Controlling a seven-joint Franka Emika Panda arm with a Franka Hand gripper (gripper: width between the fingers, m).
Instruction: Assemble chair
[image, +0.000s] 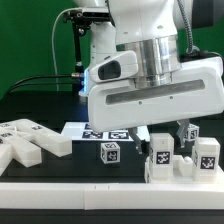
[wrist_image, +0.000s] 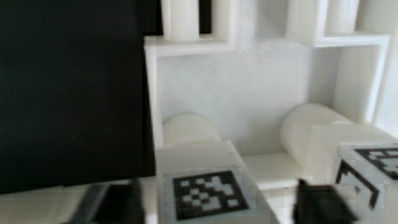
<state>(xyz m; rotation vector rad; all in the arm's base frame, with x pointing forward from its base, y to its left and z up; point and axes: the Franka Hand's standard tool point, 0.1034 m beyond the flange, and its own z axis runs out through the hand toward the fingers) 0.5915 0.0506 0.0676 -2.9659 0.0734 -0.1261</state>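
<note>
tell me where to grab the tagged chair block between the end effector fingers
Grip the chair block across its two flat side faces, coming straight down from above: it stands upright, tagged face up, and the end effector straddles it.

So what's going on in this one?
A single robot arm is working on a white chair kit on a black table. Its claw is low over the tagged chair parts at the exterior view's right, with a finger on each side of one tagged block. It does not grip that block yet. More loose white parts lie untouched at the exterior view's left. The marker board and a small tagged cube sit between the two groups.
</note>
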